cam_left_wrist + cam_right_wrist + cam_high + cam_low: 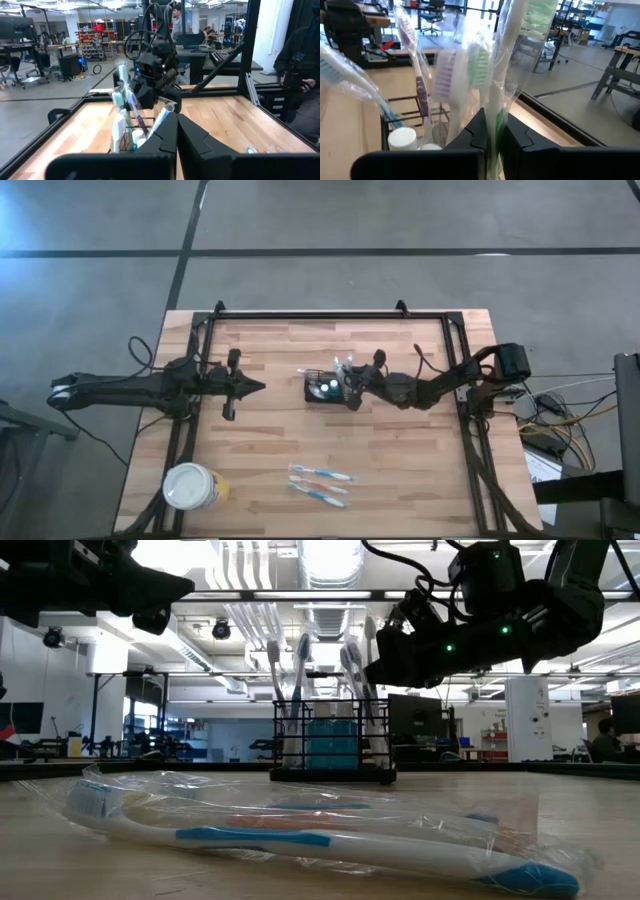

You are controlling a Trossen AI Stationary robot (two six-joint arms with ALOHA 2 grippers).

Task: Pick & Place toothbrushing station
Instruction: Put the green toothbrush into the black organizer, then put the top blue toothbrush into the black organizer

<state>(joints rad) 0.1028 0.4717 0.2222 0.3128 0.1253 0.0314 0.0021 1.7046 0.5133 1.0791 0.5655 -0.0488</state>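
Note:
The black wire-mesh basket (pixel 318 391) stands on the table's middle, with several plastic-wrapped toothbrushes upright in it (pixel 335 745). My right gripper (pixel 350 392) is over the basket's right end, shut on a wrapped white-and-green toothbrush (pixel 517 45) that stands in it. My left gripper (pixel 262 387) hovers shut and empty to the left of the basket, pointing at it; the left wrist view (pixel 176 132) shows its shut fingers. My right gripper pinches the wrapped toothbrush's handle (pixel 497 112) between its two fingers, below the green bristle head. The fingers slant down from the table's right side and lie across the handle. The toothbrush stands about upright, with its lower end down inside the basket.
Two wrapped blue-and-white toothbrushes (pixel 320 473) (pixel 318 493) lie near the table's front edge, close in the low view (pixel 300 835). A white-lidded yellowish tub (pixel 190 487) stands at the front left. A black frame (pixel 330 315) rims the table. A person sits beyond the table (pixel 300 60).

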